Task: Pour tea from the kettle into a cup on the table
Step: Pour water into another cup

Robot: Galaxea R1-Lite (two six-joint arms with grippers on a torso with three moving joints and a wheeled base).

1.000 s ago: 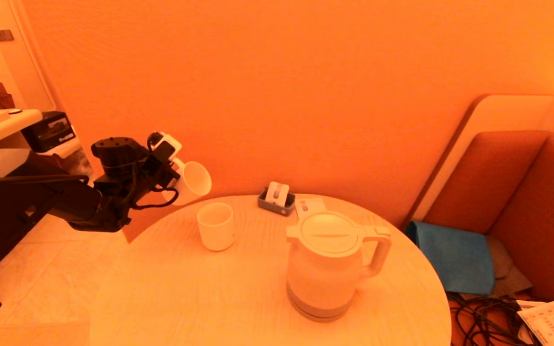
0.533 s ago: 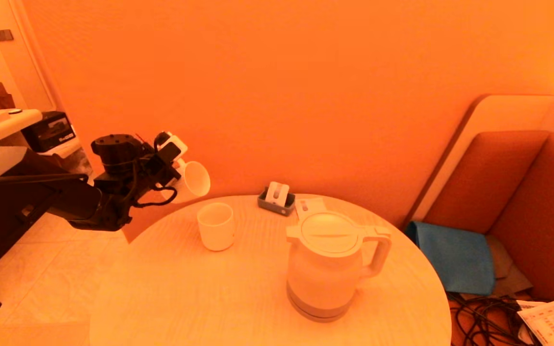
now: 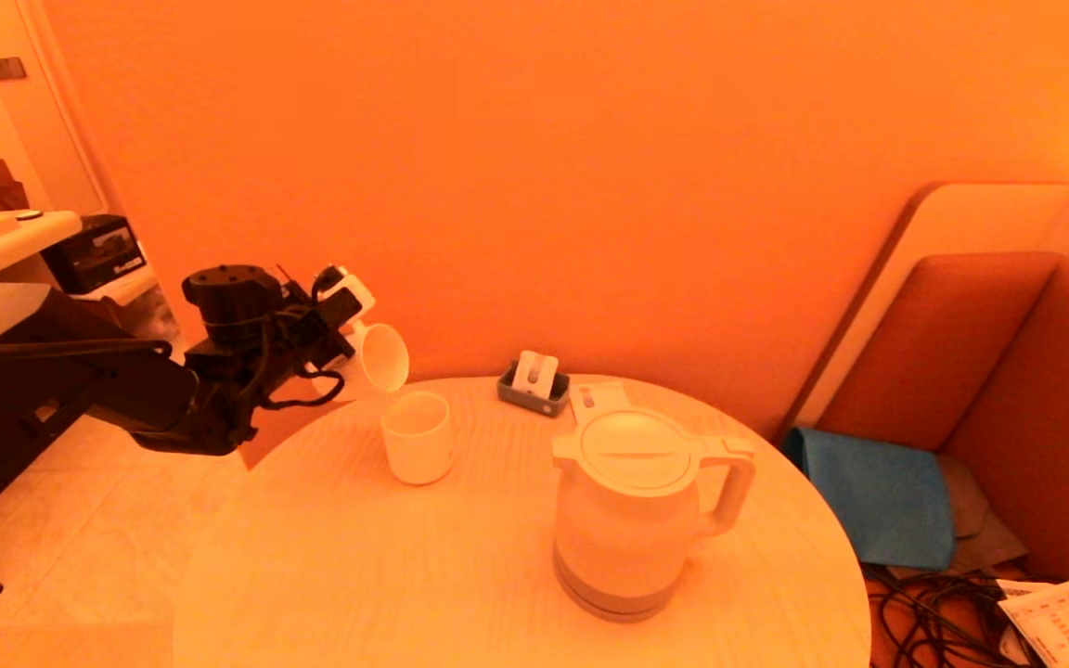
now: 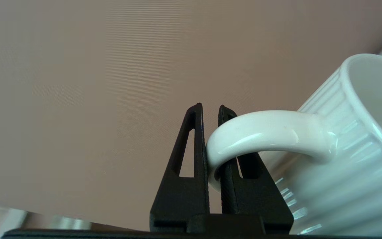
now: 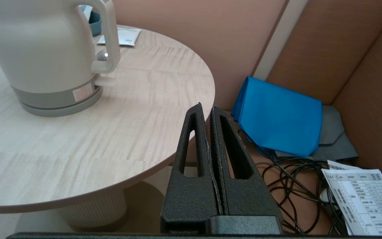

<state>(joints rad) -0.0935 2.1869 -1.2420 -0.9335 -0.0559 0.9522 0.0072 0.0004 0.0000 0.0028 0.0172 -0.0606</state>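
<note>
The white kettle (image 3: 632,510) stands upright on the right part of the round pale-wood table (image 3: 358,575), lid on and handle to the right. The small white cup (image 3: 417,436) stands upright at the table's back left. Just above and behind the cup, my left gripper (image 4: 210,108) is shut on the handle (image 4: 267,132) of a ribbed white mug (image 3: 384,357), which is tipped on its side with its mouth to the right. My right gripper (image 5: 207,108) is shut and holds nothing, well above table height near the table's front right edge (image 5: 191,132), with the kettle (image 5: 45,49) ahead of it.
A small grey tray (image 3: 534,380) with a white holder and a sachet (image 3: 593,399) lie at the table's back. To the right of the table sits a cushioned bench with a blue cloth (image 3: 873,492), tangled cables (image 3: 933,612) and a printed sheet (image 3: 1063,622). A wall stands close behind.
My left arm has carried the mug right and slightly down, closer over the cup, and turned it further. The kettle, the cup and the right arm have stayed put.
</note>
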